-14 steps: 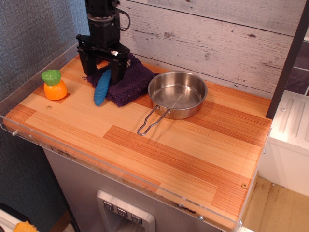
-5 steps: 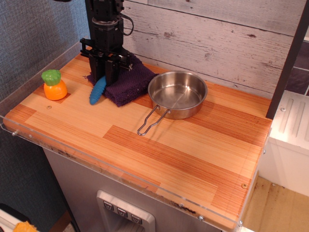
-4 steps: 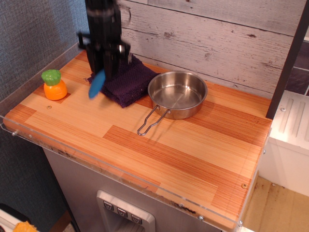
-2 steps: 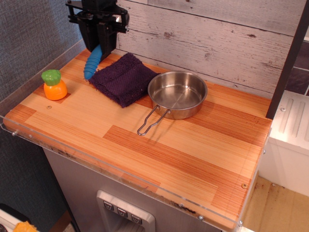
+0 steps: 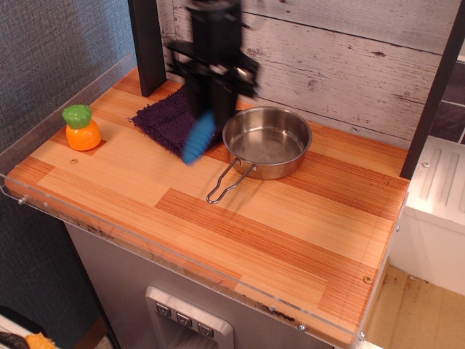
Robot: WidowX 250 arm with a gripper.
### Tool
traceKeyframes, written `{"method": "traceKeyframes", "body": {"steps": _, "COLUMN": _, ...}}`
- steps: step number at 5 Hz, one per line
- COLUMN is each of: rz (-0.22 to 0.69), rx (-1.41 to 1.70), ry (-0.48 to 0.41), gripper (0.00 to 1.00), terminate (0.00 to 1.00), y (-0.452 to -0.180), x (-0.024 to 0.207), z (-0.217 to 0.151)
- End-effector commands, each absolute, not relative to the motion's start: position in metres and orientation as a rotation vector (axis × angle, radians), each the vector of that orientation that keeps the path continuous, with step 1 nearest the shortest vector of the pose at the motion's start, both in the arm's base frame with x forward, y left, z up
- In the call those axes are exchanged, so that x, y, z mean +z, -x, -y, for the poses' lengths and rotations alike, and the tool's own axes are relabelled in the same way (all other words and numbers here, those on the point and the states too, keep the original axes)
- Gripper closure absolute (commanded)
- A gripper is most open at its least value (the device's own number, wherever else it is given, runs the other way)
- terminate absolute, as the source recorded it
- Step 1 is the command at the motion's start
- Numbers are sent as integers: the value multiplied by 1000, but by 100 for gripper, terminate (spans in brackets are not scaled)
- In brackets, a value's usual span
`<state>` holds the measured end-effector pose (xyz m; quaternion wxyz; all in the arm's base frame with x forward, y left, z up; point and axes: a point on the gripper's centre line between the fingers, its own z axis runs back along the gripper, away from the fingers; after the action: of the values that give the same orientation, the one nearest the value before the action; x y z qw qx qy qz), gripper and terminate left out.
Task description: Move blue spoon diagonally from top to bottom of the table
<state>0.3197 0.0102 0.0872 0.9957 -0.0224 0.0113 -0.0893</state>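
Note:
My gripper [image 5: 211,102] is blurred by motion and hangs in the air over the purple cloth's right edge, just left of the pan. It is shut on the blue spoon [image 5: 197,138], whose ribbed blue handle hangs down and to the left below the fingers, clear of the table [image 5: 240,233]. The spoon's silver bowl is hidden inside the gripper.
A steel pan [image 5: 266,142] with a wire handle stands right of the gripper. A purple cloth [image 5: 166,121] lies at the back left. An orange and green toy vegetable [image 5: 81,128] sits near the left edge. A dark post [image 5: 147,43] stands at the back left corner.
The gripper closed on the spoon on the cloth, lifted it up toward the back left, then swung right and forward to beside the pan.

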Motion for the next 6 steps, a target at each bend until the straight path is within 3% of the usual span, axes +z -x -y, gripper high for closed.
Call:
{"method": "traceKeyframes", "body": {"steps": 1, "rz": 71, "rx": -281, "ry": -20, "gripper": 100, "terminate": 0, "y": -300, "x": 94, "z": 36}}
{"method": "traceKeyframes", "body": {"steps": 4, "rz": -14, "rx": -288, "ry": 39, "gripper": 100, "terminate": 0, "y": -283, "x": 50, "z": 76}}
{"method": "traceKeyframes", "body": {"steps": 6, "rz": -59, "rx": -330, "ry": 46, "gripper": 100, "terminate": 0, "y": -283, "x": 42, "z": 75}}
